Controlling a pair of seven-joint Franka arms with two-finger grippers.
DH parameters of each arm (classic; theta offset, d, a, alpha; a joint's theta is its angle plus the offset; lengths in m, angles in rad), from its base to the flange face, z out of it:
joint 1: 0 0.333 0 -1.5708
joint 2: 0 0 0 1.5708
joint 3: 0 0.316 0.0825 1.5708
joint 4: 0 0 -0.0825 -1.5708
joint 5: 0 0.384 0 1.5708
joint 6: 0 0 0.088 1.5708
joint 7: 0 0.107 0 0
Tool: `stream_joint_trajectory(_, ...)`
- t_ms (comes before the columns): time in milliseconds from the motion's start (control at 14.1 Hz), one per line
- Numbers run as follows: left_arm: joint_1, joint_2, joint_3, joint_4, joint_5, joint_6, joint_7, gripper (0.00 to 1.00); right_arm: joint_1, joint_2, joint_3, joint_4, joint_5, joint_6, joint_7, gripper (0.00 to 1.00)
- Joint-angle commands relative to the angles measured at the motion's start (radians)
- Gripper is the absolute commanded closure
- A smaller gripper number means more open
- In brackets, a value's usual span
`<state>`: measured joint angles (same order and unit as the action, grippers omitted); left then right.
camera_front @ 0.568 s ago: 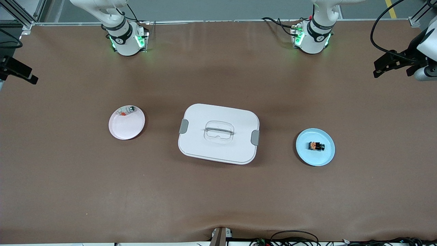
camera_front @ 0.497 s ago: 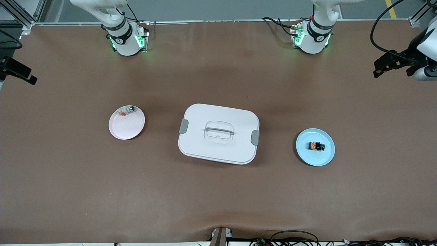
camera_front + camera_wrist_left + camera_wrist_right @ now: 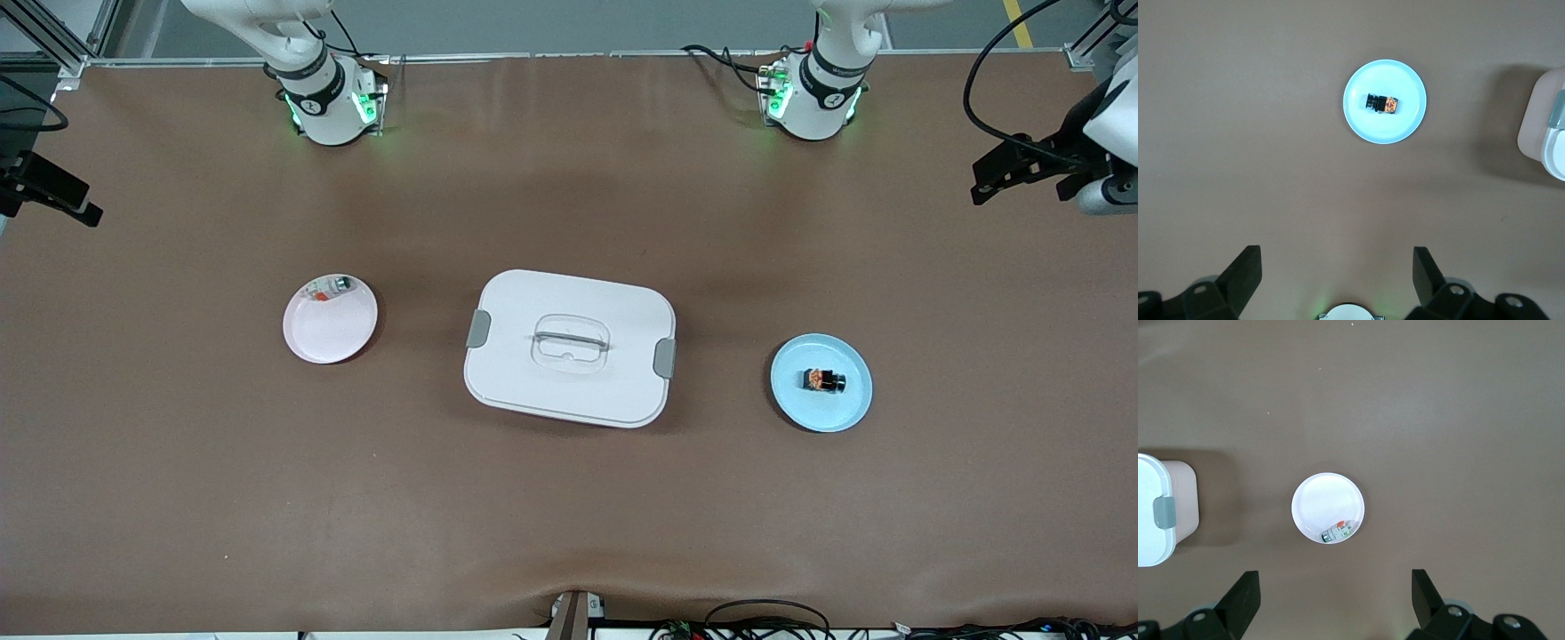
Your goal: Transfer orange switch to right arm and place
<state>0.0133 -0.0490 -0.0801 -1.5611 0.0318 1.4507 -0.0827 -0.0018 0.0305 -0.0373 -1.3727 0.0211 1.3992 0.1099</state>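
The tiny black block with an orange face, the orange switch (image 3: 821, 380), lies lengthwise on the round pale-blue plate (image 3: 852, 412) toward the left arm's end of the worktop, under the left gripper (image 3: 1337, 272), jaws released; the right gripper (image 3: 1335, 593), also released, waits over the round pink plate (image 3: 1318, 501).

- The table (image 3: 569, 498) was covered in a brown sheet.
- A white lidded box (image 3: 569, 348) sat on it midway between the two plates.
- A pale pink plate (image 3: 330, 324) lay toward the right arm's end, under the raised right gripper (image 3: 1335, 603).
- A light blue plate (image 3: 821, 404) lay toward the left arm's end, under the raised left gripper (image 3: 1337, 280).
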Motion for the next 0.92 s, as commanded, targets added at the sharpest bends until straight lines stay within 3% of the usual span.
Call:
stream_joint_trajectory(0, 0.007, 0.046, 0.003, 0.013, -0.018, 0.039, 0.012, 0.00, 0.002, -0.003, -0.001, -0.002, -0.006, 0.003, -0.024, 0.00)
stream_joint_trajectory(213, 0.004, 0.105, 0.003, 0.006, -0.006, 0.105, 0.015, 0.00, -0.004, -0.001, -0.003, -0.002, -0.004, -0.002, -0.058, 0.00)
stream_joint_trajectory(426, 0.002, 0.136, 0.002, -0.037, -0.004, 0.180, 0.017, 0.00, -0.020, -0.001, -0.009, -0.009, 0.055, -0.025, -0.064, 0.00)
stream_joint_trajectory(852, 0.002, 0.152, -0.003, -0.316, -0.016, 0.504, 0.035, 0.00, -0.026, -0.001, -0.010, -0.009, 0.045, -0.025, -0.119, 0.00)
